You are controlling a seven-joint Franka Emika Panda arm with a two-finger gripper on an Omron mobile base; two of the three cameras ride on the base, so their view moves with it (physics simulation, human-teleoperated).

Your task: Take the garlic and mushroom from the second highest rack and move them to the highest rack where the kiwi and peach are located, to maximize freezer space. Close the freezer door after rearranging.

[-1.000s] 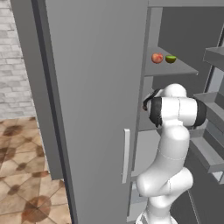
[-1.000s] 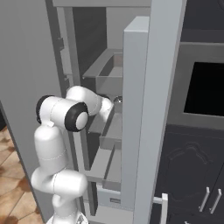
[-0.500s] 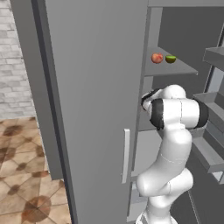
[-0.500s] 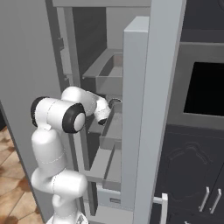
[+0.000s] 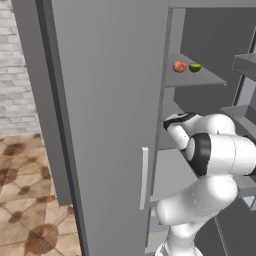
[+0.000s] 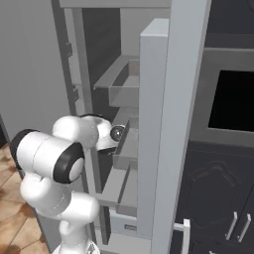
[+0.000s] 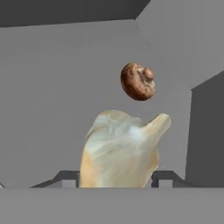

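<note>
Pale, cream-coloured papery garlic bulb [image 7: 120, 148] sits on the second-highest freezer rack [image 7: 52, 109], directly between the end effector [image 7: 114, 178] tips. Brown round mushroom [image 7: 138, 81] lies farther back on the same rack. Judged: garlic light, firm, skin flaky and slightly slippery; grip across its widest belly. End effector spread, fingers flanking the bulb; contact cannot be told.

arm [image 5: 210, 155] drawn back and lower toward its base | wrist reaches less deep
</note>
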